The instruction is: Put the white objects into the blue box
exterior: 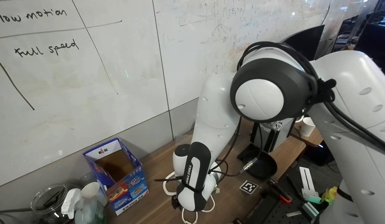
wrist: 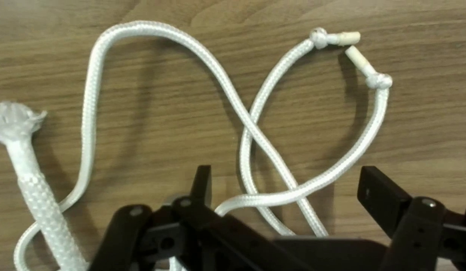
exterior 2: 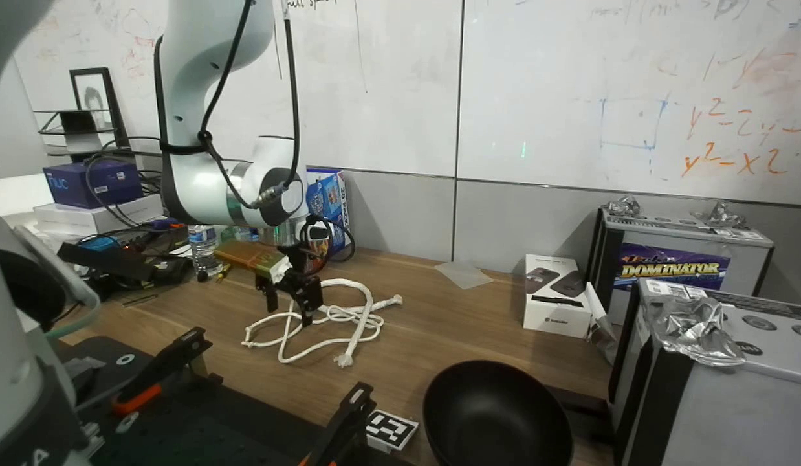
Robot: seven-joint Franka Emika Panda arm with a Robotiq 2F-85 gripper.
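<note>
Two white cords lie tangled on the wooden table. The thin cord (exterior 2: 329, 342) has knotted ends, and the thicker rope (exterior 2: 360, 331) has a frayed end. In the wrist view, the thin cord (wrist: 89, 113) loops across the middle, and the thicker rope (wrist: 41, 203) is at the left. My gripper (exterior 2: 289, 315) points down over the cords. In the wrist view, the gripper (wrist: 285, 175) is open, with thin cord strands between its fingers but not gripped. The blue box (exterior: 130, 188) stands open by the wall; the arm partly hides it (exterior 2: 332, 200) in an exterior view.
A glass jar (exterior: 49, 202) and spray bottle (exterior: 86, 211) stand beside the box. A black bowl (exterior 2: 497, 414), a marker tag (exterior 2: 391, 428), a white phone box (exterior 2: 556, 314) and grey devices (exterior 2: 717, 395) are on the table. A whiteboard wall (exterior: 71, 77) rises behind.
</note>
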